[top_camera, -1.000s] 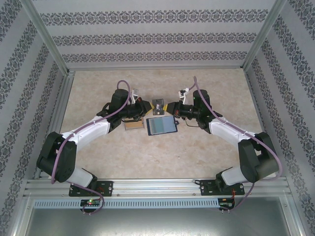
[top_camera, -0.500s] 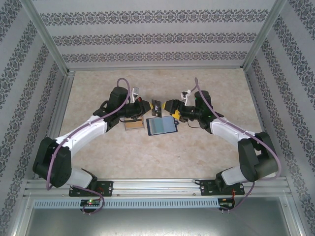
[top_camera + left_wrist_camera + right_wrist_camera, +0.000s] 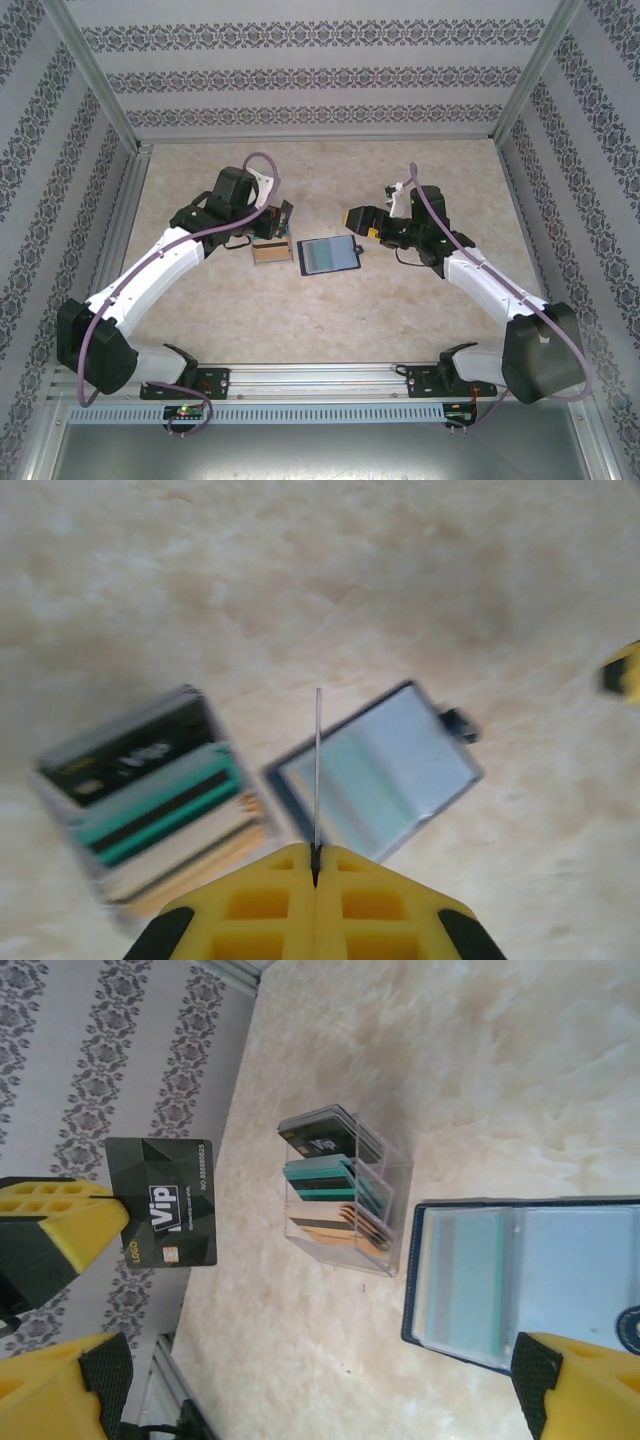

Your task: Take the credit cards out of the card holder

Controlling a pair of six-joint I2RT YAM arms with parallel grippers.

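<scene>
One dark card [image 3: 165, 1203] is clamped in the left gripper [image 3: 316, 860], left of centre in the top view, near a clear rack [image 3: 398, 1215] of credit cards [image 3: 335, 1185]. The card holder [image 3: 328, 256] lies open mid-frame, lower left of the wide-spread right gripper [image 3: 360, 220]. The table [image 3: 420, 310] is beige and marbled, the walls [image 3: 320, 80] patterned.

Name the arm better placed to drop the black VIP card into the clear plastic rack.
Left. Its yellow fingers are shut on the black VIP card, close by the clear plastic rack. The right fingers stand open and empty near the open dark card holder.
</scene>
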